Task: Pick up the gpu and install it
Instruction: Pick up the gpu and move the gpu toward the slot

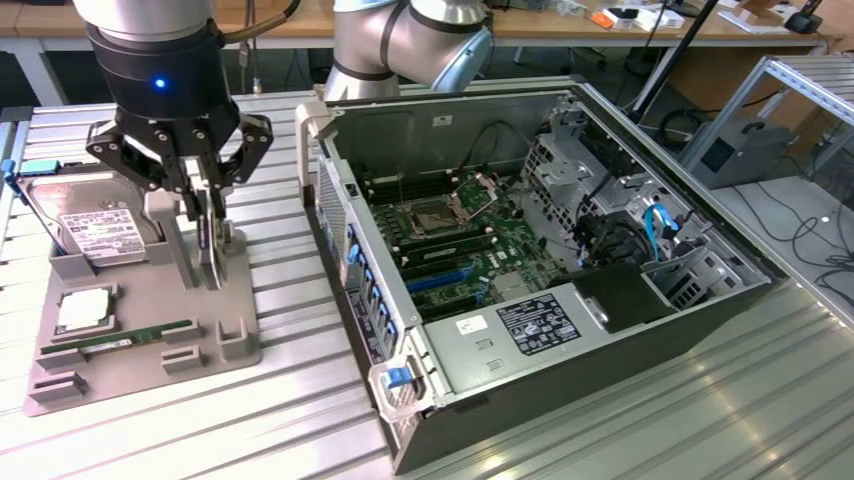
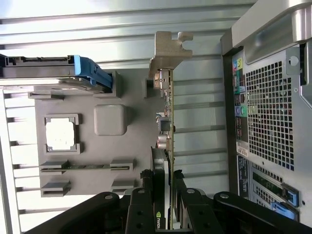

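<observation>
- gpu (image 2: 168,122) hung edge-on above the grey holder's (image 2: 97,146) edge, bare table slats (image 2: 200,97) between it and the computer case (image 2: 273,122).
- Gripper (image 2: 163,185) clamped on both its faces.

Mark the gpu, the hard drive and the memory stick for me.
gpu (image 2: 167,126): wrist view, middle of the card, seen edge-on.
hard drive (image 1: 104,235): exterior view, on its white label.
memory stick (image 1: 118,342): exterior view, middle of the green strip.

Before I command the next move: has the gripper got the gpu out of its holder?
Probably yes. The gripper is down over the gpu, hanging edge-on above the grey holder, jaws against both faces. Nothing lies between; the hard drive sits off to one side.
</observation>
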You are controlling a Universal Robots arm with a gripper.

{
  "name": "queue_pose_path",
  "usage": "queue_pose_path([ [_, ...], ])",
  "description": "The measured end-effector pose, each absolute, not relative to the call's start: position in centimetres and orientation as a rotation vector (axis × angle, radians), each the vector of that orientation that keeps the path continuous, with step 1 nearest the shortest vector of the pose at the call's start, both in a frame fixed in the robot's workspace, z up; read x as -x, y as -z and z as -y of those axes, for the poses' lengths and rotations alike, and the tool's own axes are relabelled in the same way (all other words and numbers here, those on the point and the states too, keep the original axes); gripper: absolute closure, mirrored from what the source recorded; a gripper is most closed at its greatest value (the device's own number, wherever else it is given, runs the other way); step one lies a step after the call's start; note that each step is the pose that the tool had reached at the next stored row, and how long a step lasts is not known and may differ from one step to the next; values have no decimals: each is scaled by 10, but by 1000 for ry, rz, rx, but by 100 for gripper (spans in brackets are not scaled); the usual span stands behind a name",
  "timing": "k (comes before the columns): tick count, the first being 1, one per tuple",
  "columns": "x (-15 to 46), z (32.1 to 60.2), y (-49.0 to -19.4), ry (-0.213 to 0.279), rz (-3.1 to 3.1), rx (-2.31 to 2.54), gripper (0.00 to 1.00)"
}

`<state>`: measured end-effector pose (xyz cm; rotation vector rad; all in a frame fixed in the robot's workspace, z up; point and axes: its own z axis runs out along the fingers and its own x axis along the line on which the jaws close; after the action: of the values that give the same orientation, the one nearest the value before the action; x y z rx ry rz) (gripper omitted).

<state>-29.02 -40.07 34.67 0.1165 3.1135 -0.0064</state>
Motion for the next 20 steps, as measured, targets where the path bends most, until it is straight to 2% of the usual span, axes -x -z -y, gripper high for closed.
queue_pose_path([
  [20,290,401,-358,6,-3113,-116,73],
])
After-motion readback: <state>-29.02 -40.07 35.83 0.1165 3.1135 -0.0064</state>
